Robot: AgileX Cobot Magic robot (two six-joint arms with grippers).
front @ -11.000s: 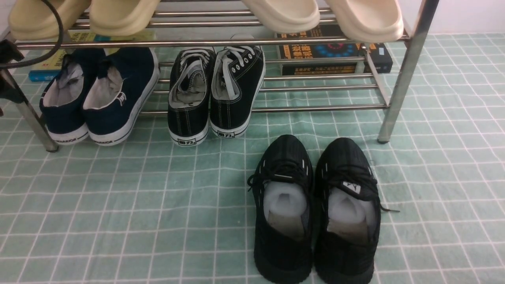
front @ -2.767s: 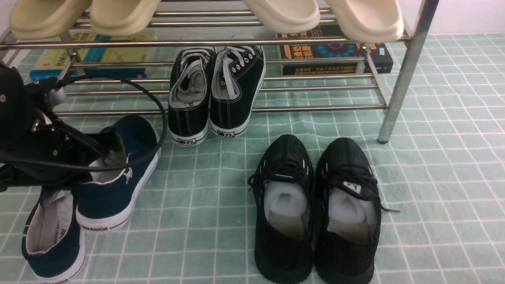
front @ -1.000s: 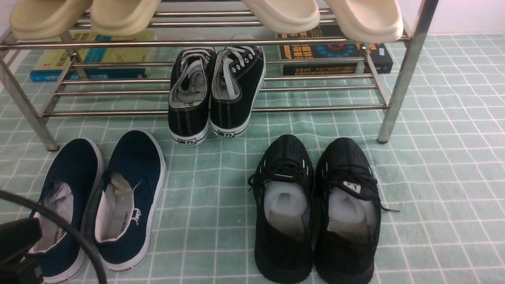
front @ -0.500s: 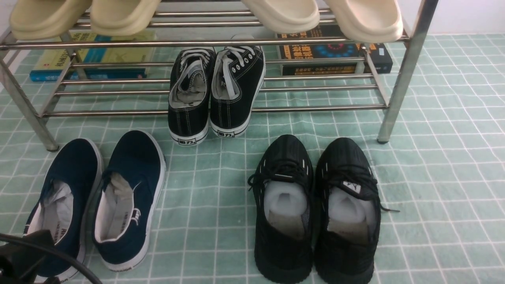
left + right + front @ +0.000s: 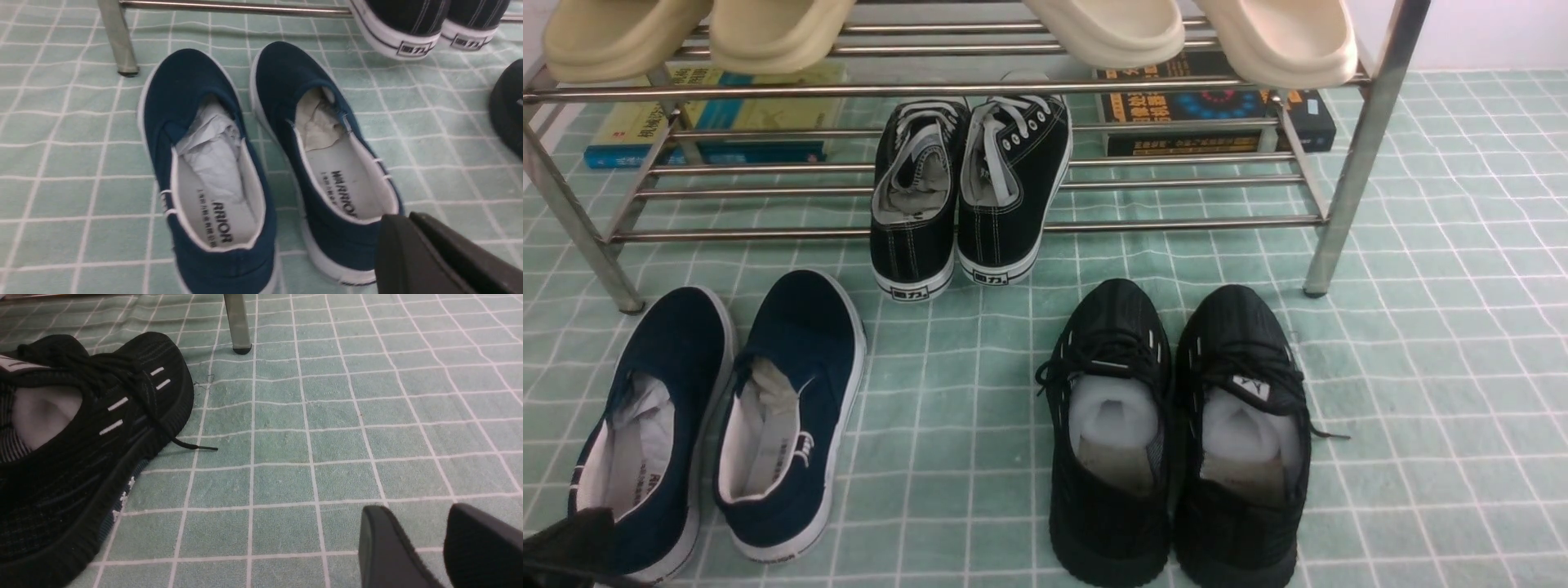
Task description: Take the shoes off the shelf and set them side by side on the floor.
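Observation:
Both navy-blue slip-on shoes [image 5: 645, 425] [image 5: 788, 408] lie side by side on the mint-green gridded floor [image 5: 1421, 367], toes toward the chrome shelf [image 5: 1176, 222], just in front of its left leg. In the left wrist view the same pair [image 5: 204, 163] [image 5: 322, 159] shows pale linings stuffed with paper. My left gripper [image 5: 408, 216] hovers behind the heel of one shoe, shut and empty; only a dark corner of it [image 5: 568, 543] shows in the front view. My right gripper [image 5: 414, 512] is open over bare floor and holds nothing.
Black lace-up sneakers [image 5: 968, 188] rest on the shelf's lower tier. Black knit running shoes [image 5: 1176, 433] stand on the floor, to the right of the navy pair. Beige slippers [image 5: 1192, 33] fill the top tier. Books [image 5: 1217, 106] [image 5: 719, 114] lie under the shelf.
The navy shoes went from the shelf's lower tier to the floor. Over the last second my left gripper has drawn back toward the lower left corner, clear of the shoes, which stay still.

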